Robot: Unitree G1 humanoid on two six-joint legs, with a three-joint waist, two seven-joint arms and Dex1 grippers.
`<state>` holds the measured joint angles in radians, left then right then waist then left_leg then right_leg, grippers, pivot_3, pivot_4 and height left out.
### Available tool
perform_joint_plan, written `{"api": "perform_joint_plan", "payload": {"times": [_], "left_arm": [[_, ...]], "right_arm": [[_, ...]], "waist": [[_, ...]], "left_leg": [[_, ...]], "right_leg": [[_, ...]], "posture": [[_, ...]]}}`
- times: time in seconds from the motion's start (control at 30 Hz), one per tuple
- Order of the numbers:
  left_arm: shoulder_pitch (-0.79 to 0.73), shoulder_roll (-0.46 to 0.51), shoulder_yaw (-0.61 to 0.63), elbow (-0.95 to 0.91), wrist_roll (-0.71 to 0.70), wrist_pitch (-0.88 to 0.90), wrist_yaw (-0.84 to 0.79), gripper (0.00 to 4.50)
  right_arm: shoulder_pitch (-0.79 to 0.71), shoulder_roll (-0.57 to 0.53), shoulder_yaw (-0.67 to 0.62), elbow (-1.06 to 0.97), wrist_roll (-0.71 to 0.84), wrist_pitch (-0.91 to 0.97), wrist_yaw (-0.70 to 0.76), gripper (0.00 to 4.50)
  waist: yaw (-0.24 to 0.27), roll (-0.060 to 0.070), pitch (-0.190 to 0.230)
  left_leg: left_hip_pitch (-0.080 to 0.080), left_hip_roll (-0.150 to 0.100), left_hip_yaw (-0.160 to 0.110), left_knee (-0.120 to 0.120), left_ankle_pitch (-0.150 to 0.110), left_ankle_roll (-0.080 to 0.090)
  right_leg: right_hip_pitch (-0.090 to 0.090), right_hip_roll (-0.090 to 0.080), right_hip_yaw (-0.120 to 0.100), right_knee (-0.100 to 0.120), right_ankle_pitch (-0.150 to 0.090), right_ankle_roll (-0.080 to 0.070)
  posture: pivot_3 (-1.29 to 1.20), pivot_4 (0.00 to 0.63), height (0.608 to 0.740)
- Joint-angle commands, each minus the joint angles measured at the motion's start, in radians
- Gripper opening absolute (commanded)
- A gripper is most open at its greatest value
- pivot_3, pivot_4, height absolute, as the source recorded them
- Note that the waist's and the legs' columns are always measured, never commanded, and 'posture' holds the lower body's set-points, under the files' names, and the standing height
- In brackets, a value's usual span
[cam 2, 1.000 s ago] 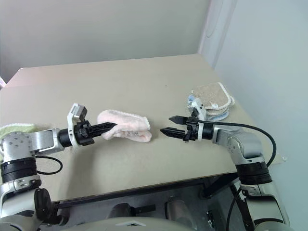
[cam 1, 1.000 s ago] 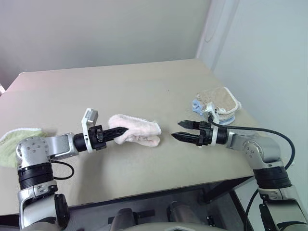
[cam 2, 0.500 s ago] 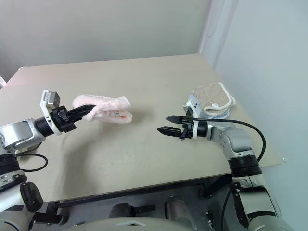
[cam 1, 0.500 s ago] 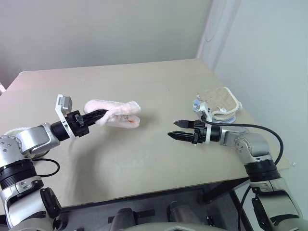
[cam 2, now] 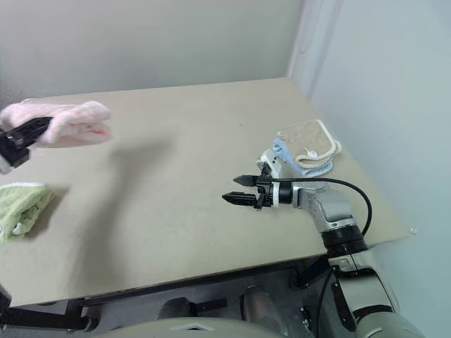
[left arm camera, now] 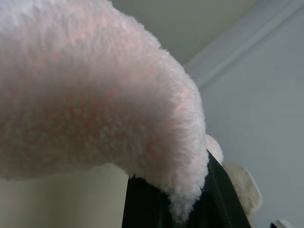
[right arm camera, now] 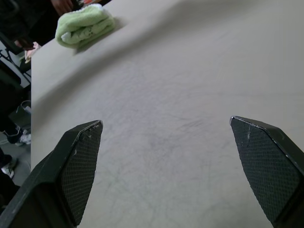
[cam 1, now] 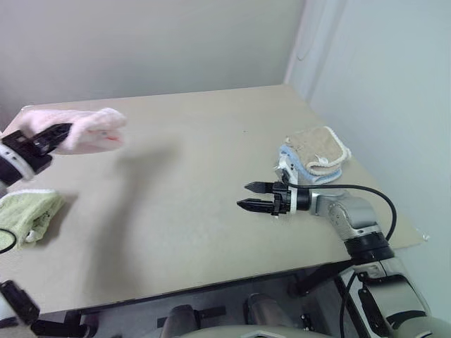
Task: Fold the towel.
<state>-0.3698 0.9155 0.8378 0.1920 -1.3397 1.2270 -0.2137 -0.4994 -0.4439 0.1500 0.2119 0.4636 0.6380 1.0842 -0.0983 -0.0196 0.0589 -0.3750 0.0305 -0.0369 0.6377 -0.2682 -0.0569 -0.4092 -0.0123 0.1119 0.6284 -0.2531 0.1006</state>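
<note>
At the far left, the left pincer [cam 1: 55, 133] is clenched on the pink towel [cam 1: 88, 130] and holds it in the air above the left part of the bench [cam 1: 183, 183]. The towel is bunched into a soft, doubled-over wad that sticks out past the black fingers toward the middle of the bench, and it casts a shadow on the surface to its right. In the left wrist view the fluffy pink terry [left arm camera: 95, 99] drapes over the dark fingers [left arm camera: 147, 199], which show just beneath it.

Below the held towel, near the left edge of the bench, lies a light green towel [cam 1: 25, 215], rolled or loosely folded, with a white edge showing along its top. It is well apart from the pink towel, resting flat on the surface.

The middle of the bench is bare tan surface with faint scuffs.

To the right, the right pincer [cam 1: 255, 196] hovers just over the bench, pointing toward the left, its two black fingers spread wide and gripping nothing. The right wrist view shows both textured fingertips [right arm camera: 80, 161] standing far apart over the bench top, with the green towel [right arm camera: 85, 26] in the distance.

Farther right, near the bench's right edge, a tan towel [cam 1: 318, 149] lies stacked on a blue towel [cam 1: 296, 163], just beyond the right arm.
</note>
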Motion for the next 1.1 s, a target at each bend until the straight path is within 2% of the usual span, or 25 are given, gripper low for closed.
{"api": "perform_joint_plan", "payload": {"times": [0.03,0.27,0.47,0.73,0.93,1.1], "left_arm": [[0.076,0.026,0.117,-0.086,0.008,-0.043,-0.028,0.03],[0.347,0.042,0.348,-0.101,0.07,-0.104,-0.121,0.03],[0.482,0.007,0.438,-0.093,0.13,-0.178,-0.208,0.03],[0.499,-0.04,0.325,-0.071,0.228,-0.313,-0.366,0.03],[0.513,-0.032,0.254,0.06,0.355,-0.439,-0.48,0.03],[0.494,-0.023,0.252,0.148,0.421,-0.563,-0.542,0.03]], "right_arm": [[-0.04,0.019,0.002,0.024,-0.015,-0.044,0.024,4.5],[-0.083,0.062,0.04,0.122,-0.062,-0.099,0.074,4.5],[-0.119,0.092,0.052,0.184,-0.095,-0.136,0.104,4.5],[-0.118,0.105,0.054,0.189,-0.119,-0.151,0.112,4.5],[-0.079,0.084,0.036,0.143,-0.12,-0.134,0.091,4.5],[-0.044,0.063,0.025,0.098,-0.114,-0.117,0.07,4.5]], "waist": [[-0.001,0.0,0.0],[-0.021,-0.001,0.0],[-0.027,-0.002,0.0],[-0.028,-0.002,0.0],[-0.032,-0.003,-0.001],[-0.03,-0.004,-0.001]], "left_leg": [[0.0,0.0,0.0,-0.001,0.0,0.0],[0.001,0.001,0.001,-0.006,0.0,0.0],[0.001,0.001,0.001,-0.005,0.0,0.0],[0.002,0.001,0.001,-0.006,0.0,-0.001],[0.002,0.001,0.001,-0.006,0.0,0.0],[0.001,0.001,0.001,-0.007,0.0,0.0]], "right_leg": [[0.0,0.0,0.0,0.0,0.0,0.0],[-0.003,0.0,0.0,0.0,-0.002,-0.003],[-0.002,0.0,0.0,0.0,-0.002,-0.003],[-0.002,0.0,0.0,0.001,-0.001,-0.005],[-0.003,0.0,0.0,0.001,-0.001,-0.005],[-0.003,0.0,0.0,0.001,-0.001,-0.006]], "posture": [[0.0,0.0,0.74],[0.0,0.0,0.74],[0.0,0.0,0.74],[0.0,0.0,0.74],[0.0,0.0,0.74],[0.0,0.0,0.74]]}}
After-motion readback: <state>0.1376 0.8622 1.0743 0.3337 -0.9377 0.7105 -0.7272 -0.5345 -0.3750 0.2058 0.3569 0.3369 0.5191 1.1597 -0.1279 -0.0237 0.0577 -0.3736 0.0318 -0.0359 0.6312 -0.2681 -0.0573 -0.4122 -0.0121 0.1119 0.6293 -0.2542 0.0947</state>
